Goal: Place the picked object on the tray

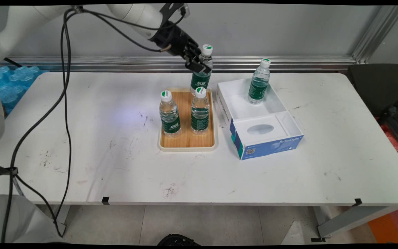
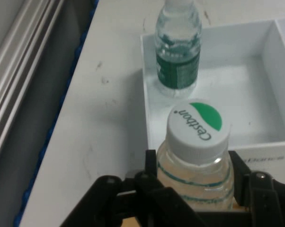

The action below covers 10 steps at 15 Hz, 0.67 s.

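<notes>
Gripper (image 1: 199,64) jaws clamped on bottle (image 1: 201,74) shoulder; bottle base hidden behind tray (image 1: 187,142) bottles; boxed bottle (image 2: 178,52) cap cut off.

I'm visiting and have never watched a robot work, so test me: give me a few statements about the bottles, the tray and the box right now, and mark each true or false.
1. The gripper holds a water bottle with its jaws closed on the neck. True.
2. Three bottles stand on the wooden tray. False: two stand there, the left tray bottle and the right tray bottle; the third is held above the tray's far end.
3. A bottle in the box stands upright in the white box. True.
4. The box lies left of the tray in the main view. False: it lies to the tray's right.
</notes>
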Each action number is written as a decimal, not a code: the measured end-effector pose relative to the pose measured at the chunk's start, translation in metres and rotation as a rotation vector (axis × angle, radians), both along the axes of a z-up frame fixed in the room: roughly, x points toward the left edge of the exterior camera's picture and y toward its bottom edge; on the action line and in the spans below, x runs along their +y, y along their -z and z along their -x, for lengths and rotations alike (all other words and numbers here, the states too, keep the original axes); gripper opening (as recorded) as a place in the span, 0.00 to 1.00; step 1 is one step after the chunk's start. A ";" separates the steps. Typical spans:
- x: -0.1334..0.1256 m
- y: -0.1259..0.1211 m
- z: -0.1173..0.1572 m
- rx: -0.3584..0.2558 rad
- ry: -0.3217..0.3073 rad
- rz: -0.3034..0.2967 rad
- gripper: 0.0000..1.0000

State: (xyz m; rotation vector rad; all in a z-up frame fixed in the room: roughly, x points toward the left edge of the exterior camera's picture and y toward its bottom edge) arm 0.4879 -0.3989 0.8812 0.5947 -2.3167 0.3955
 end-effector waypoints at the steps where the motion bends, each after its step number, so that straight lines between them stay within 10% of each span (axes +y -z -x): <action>1: 0.000 0.006 -0.004 0.002 0.002 -0.004 0.00; 10: -0.009 0.045 -0.009 0.031 0.026 0.001 0.00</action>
